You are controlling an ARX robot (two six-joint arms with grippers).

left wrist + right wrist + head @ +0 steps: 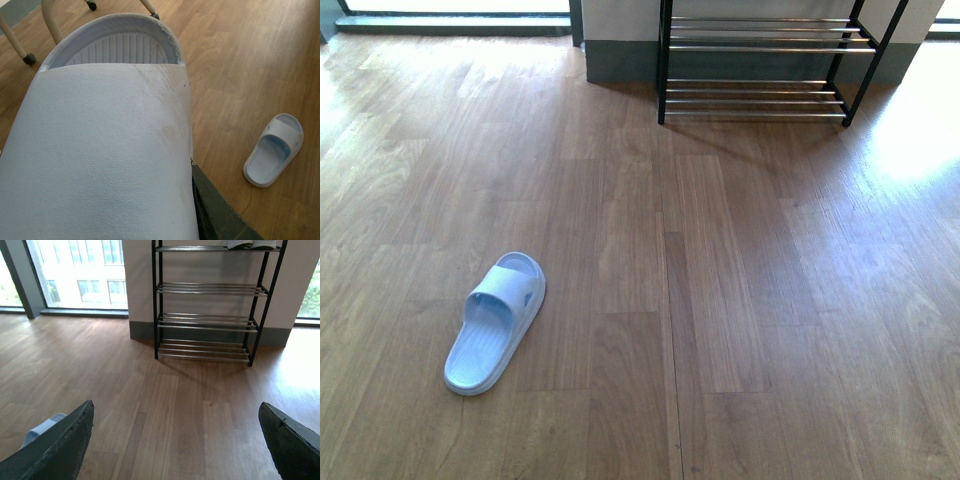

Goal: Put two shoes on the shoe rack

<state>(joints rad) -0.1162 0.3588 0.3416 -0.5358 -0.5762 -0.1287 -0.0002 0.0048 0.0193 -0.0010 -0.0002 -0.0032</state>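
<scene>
A pale blue slide sandal [110,150] fills the left wrist view, strap side up. My left gripper [175,172] is shut on it, and only one dark finger [215,210] shows beside its edge. The other pale blue slide sandal [495,322] lies on the wood floor at the near left, also seen as a sandal [274,150] to the right of the held one. The shoe rack [760,70] stands against the far wall, black frame with silver rod shelves. My right gripper [175,440] is open and empty, facing the shoe rack [205,305]. Neither arm shows in the front view.
White-soled shoes [250,244] sit on the rack's top shelf, cut off by the frame. Chair legs with casters [30,59] stand behind the held sandal. A grey skirting and wall run behind the rack, with windows [80,275] to its left.
</scene>
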